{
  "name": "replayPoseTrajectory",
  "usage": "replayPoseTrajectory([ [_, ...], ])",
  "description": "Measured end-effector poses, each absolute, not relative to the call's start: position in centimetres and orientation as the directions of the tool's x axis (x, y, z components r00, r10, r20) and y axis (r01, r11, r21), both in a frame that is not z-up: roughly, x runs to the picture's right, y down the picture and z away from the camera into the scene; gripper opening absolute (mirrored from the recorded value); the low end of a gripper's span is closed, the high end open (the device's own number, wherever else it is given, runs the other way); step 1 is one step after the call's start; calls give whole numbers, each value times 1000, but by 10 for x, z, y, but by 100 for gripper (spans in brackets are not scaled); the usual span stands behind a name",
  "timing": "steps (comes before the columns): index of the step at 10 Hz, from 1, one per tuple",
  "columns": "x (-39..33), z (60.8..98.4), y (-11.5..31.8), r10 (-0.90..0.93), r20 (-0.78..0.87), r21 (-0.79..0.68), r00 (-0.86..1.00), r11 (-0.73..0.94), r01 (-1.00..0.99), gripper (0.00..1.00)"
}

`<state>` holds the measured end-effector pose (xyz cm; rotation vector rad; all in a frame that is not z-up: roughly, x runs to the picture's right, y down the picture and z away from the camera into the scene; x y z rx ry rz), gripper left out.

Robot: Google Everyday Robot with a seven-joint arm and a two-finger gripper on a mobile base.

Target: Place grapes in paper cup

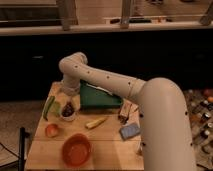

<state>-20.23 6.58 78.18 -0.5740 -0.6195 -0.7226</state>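
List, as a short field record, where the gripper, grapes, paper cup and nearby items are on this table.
gripper: directly above the paper cup
grapes: dark bunch, inside the cup
paper cup: white, upright, left of the green tray
orange bowl: nearer the camera than the cup
red fruit: left of the bowl, apart from it

A paper cup (69, 118), orange bowl (65, 148), reddish fruit (51, 130) and green tray (99, 97) are being borne by the wooden table (111, 151), the gripper (70, 103) being held over the cup.
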Motion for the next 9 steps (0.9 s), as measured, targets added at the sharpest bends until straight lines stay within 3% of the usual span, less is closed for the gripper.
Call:
replayPoseTrajectory([
  [9, -197, 777, 65, -409, 694, -252, 592, 632, 733, 80],
])
